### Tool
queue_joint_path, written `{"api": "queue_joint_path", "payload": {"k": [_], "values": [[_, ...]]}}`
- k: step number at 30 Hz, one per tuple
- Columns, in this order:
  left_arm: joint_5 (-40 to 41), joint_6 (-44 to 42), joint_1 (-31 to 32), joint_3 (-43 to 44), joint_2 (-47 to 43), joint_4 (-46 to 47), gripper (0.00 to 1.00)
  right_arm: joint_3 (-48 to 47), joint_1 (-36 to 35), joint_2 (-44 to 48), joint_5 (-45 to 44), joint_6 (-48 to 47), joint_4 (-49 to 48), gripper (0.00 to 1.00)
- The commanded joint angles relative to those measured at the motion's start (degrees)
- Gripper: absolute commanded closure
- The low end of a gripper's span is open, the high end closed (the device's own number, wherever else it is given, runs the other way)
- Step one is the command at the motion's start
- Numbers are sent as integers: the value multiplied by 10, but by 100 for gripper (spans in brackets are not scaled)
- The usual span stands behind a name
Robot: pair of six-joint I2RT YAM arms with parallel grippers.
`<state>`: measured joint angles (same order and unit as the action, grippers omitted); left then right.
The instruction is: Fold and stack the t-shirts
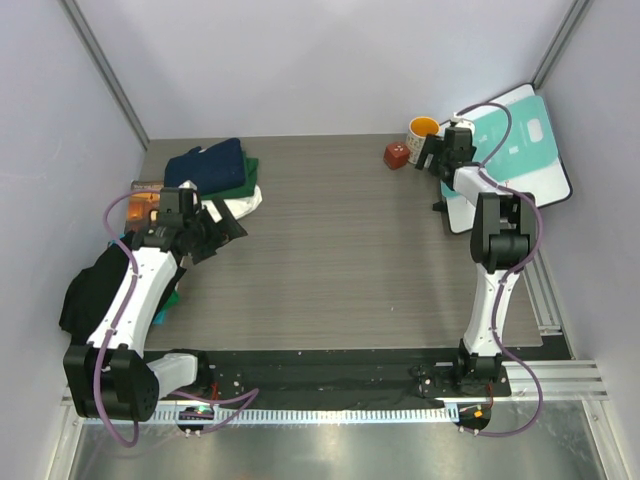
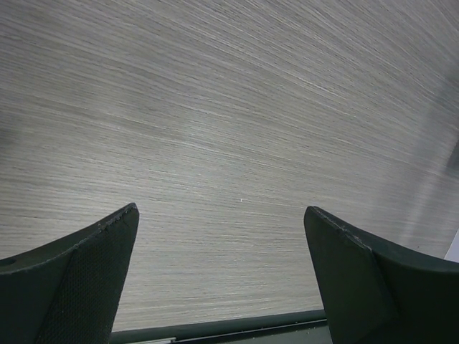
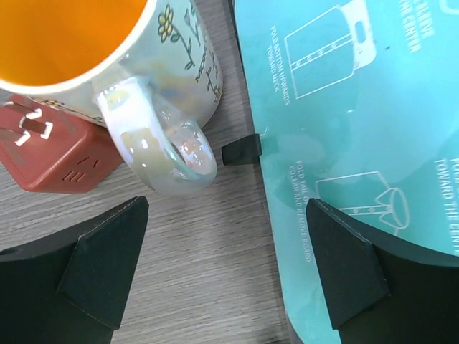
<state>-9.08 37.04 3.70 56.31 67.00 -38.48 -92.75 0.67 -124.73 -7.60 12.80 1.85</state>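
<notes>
Board by right gripper reads "FOLD BOTTOM UPWARDS TOWARD NECK".

A: Work surface?
B: Grey wood-grain table, bounded by plain pale walls at back and both sides.
A: Corners and near edge?
B: Slanting metal posts in the rear corners; brushed metal sheet below a black strip. Even, diffuse lighting.

White-linked arms with black joints, purple cables, dark wedge fingers.
</notes>
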Motion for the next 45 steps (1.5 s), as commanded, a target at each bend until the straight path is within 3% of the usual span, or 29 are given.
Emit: {"api": "queue_joint_path", "payload": {"k": [1,10,20,30,35,38,41,45], "values": [[-10,-3,-4,2,-8,18,3,23,17,58,19,-7,-38,2],[-13,-4,-4,2,-8,17,3,-101,9,-10,93,-6,19,2],[-9,-9,-4,-2,0,16,3,-245,-7,-146,108,-6,65,2],[-9,-9,-3,-9,8,20,4,-244,-25,-182,79,-14,20,2],[-7,-8,-3,-13,8,22,4,-253,-28,-192,55,-11,23,7],[-9,-7,-3,-15,11,25,5,-246,-30,-190,59,-13,13,18],[-9,-6,-3,-15,16,26,5,-245,-29,-191,59,-16,9,41],[-12,-6,-2,-15,15,28,5,-256,-30,-196,61,-16,17,99]]}}
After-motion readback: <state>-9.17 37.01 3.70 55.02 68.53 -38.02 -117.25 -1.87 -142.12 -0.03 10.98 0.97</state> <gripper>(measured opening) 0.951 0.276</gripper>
